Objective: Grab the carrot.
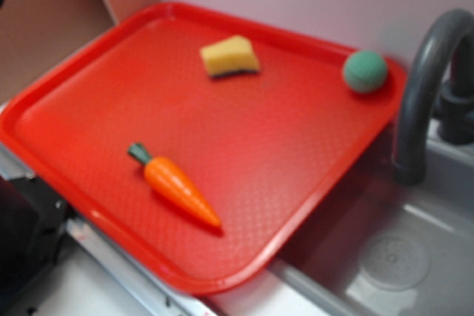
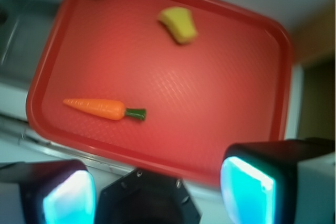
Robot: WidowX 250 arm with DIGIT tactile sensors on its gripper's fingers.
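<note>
A red plastic tray [image 1: 89, 94], rectangular with rounded corners, a raised rim and a fine pebbled surface, is being seen resting partly over a grey sink basin [image 1: 415, 257]. A glossy orange toy carrot [image 1: 180, 190], tapered to a point and capped by a short dark green stem stub, is lying flat near the tray's front edge in the exterior view, stem directed toward the left edge, tip toward the front rim. Nothing is touching it.

A yellow sponge block [image 1: 229, 55], wedge-like with a dark underside, is lying near the tray's back edge. A matte green ball [image 1: 364, 71] is sitting in the back right corner, just beside the rim. A curved dark grey faucet [image 1: 422, 86] is standing beyond that corner.

In the wrist view, the gripper [image 2: 157, 192] is being held off the tray's near rim, well apart from the carrot. Its jaws are spread wide, nothing between them; the pads [image 2: 247, 190] are showing a glossy cyan face.
</note>
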